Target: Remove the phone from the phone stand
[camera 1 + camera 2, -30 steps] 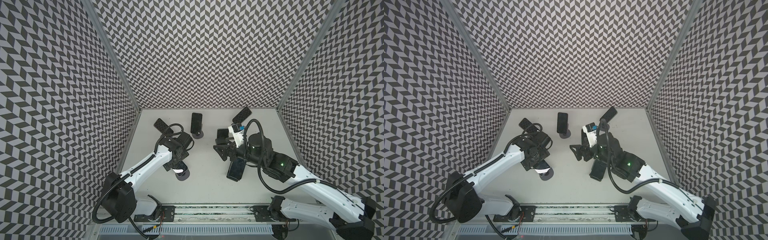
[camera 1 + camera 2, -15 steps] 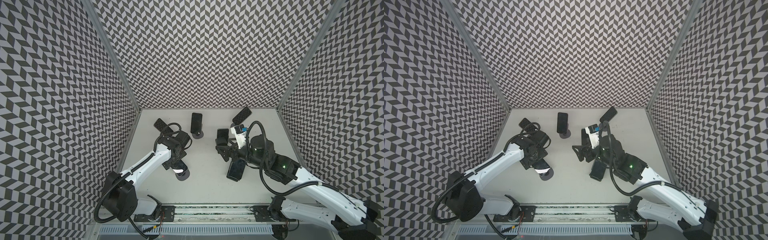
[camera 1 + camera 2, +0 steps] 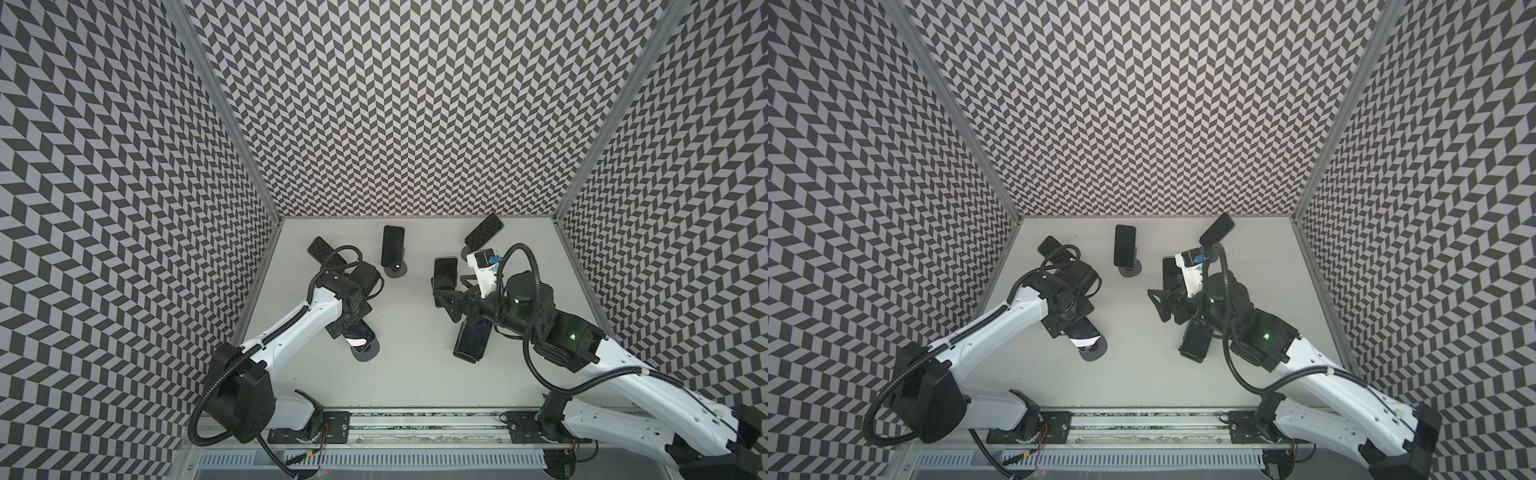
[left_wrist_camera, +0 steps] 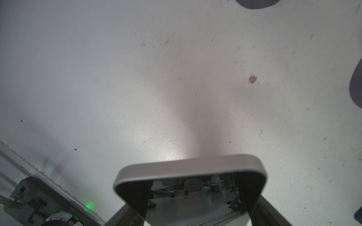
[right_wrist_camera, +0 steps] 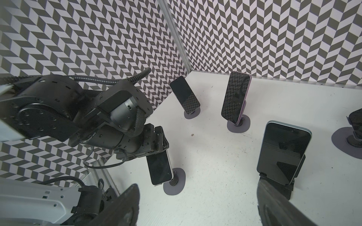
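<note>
- Our left claw is bracketing the top of the phone; we cannot tell whether it is clamping.
- The phone is leaning on its phone stand, front left.
- Our right claw is gaping wide, holding nothing.

Bright, even light from overhead, both top views crisp edge to edge. Left wrist view's dimmer: soft shadows and a glare patch on the table, phone rim slightly blurry up close
</note>
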